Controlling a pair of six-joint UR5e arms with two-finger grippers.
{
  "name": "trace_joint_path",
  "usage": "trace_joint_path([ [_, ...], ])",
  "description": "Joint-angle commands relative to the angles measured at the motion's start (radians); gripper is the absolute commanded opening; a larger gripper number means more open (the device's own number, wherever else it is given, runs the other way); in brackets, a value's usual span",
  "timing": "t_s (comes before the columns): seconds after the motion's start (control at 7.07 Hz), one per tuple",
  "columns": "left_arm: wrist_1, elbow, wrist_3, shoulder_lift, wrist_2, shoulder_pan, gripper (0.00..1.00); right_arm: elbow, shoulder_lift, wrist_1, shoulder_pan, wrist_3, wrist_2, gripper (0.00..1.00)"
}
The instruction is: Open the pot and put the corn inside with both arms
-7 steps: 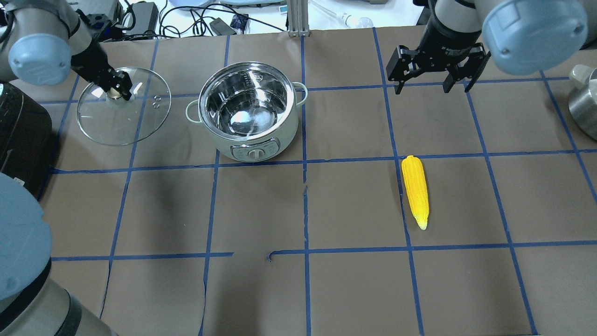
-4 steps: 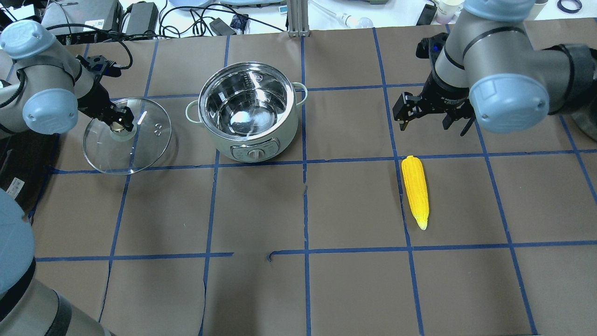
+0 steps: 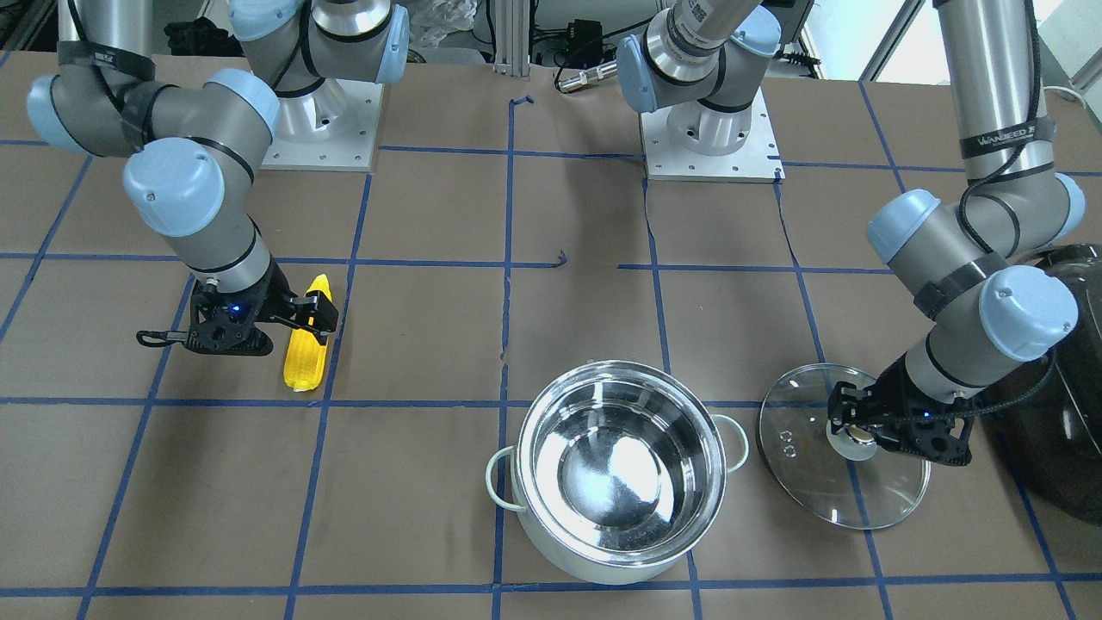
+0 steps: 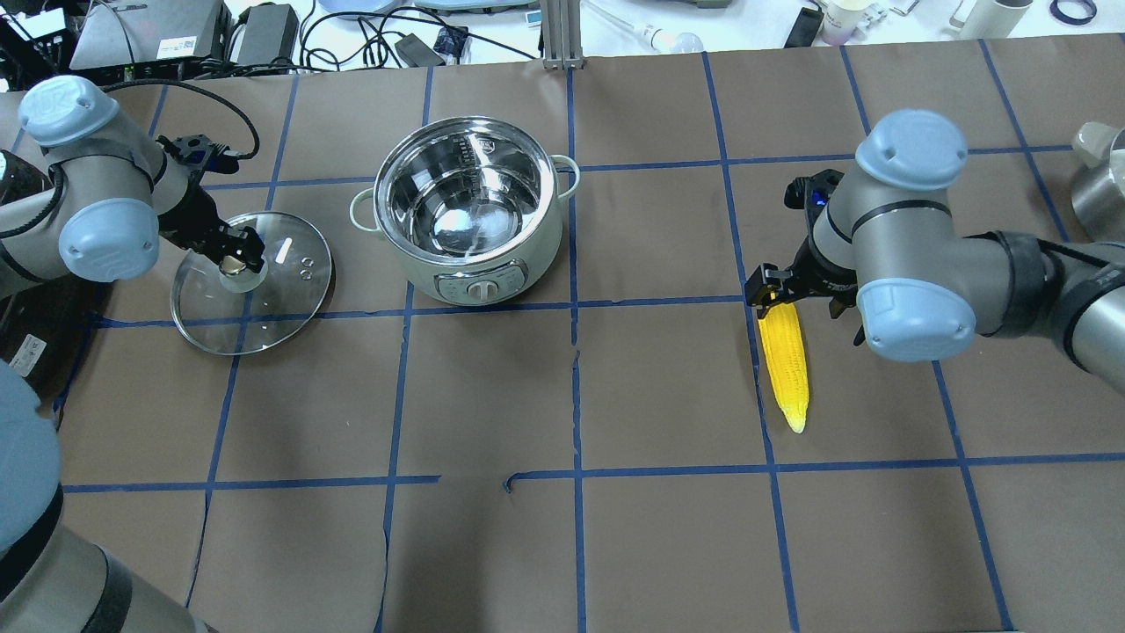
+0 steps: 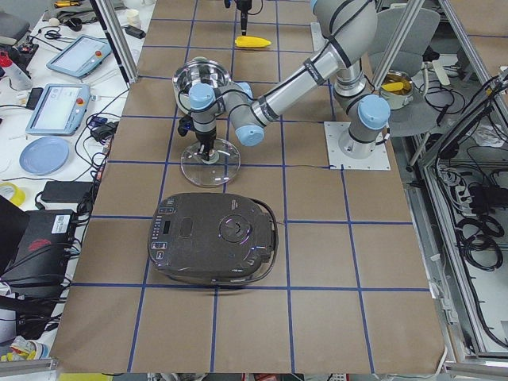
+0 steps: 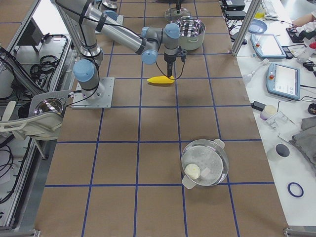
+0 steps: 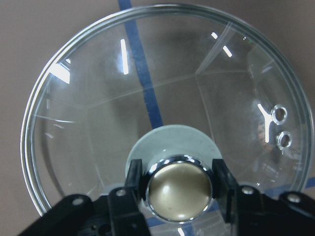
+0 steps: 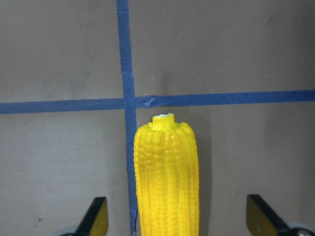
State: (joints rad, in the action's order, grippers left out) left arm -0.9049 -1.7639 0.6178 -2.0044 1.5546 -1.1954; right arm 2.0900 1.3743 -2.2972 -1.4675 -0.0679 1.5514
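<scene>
The mint-green pot [image 4: 466,211] stands open, its steel inside empty; it also shows in the front view [image 3: 624,469]. My left gripper [image 4: 234,255] is opening around the metal knob of the glass lid [image 4: 264,308], which rests on the table, left of the pot. The left wrist view shows the knob [image 7: 178,189] between the fingers. The yellow corn [image 4: 785,365] lies on the table to the right. My right gripper [image 4: 798,299] is open and straddles the corn's thick end from above, not touching it. In the right wrist view the corn [image 8: 166,177] sits between the fingers.
A dark grey-black appliance [image 3: 1059,387] stands just beyond the lid on the robot's left. A second steel pot [image 4: 1099,193] sits at the table's right edge. Cables and devices lie past the far table edge.
My left gripper has carried the lid lower and nearer. My right gripper has come down from the far side over the corn's thick end.
</scene>
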Motion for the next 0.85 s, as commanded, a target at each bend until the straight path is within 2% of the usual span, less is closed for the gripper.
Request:
trace_joint_path([
  [0.0, -0.014, 0.018, 0.011, 0.024, 0.002, -0.006, 1.0, 0.05, -0.054, -0.096, -0.004, 0.002, -0.001, 1.0],
  [0.14, -0.058, 0.043, 0.029, 0.068, 0.001, -0.027, 1.0, 0.05, -0.055, -0.096, -0.005, 0.002, -0.001, 0.98],
  [0.28, -0.21, 0.094, 0.03, 0.135, -0.017, -0.038, 1.0, 0.05, -0.057, -0.096, -0.005, -0.003, 0.001, 0.76],
  [0.42, -0.421, 0.16, 0.023, 0.218, -0.081, -0.041, 1.0, 0.048, -0.057, -0.096, -0.005, -0.007, 0.001, 0.51],
  [0.57, -0.527, 0.234, -0.018, 0.304, -0.077, -0.041, 1.0, 0.051, -0.058, -0.097, -0.005, -0.009, 0.001, 0.3],
  [0.71, -0.628, 0.285, -0.124, 0.369, -0.068, -0.043, 1.0, 0.044, -0.046, -0.096, -0.007, -0.01, 0.001, 0.27],
])
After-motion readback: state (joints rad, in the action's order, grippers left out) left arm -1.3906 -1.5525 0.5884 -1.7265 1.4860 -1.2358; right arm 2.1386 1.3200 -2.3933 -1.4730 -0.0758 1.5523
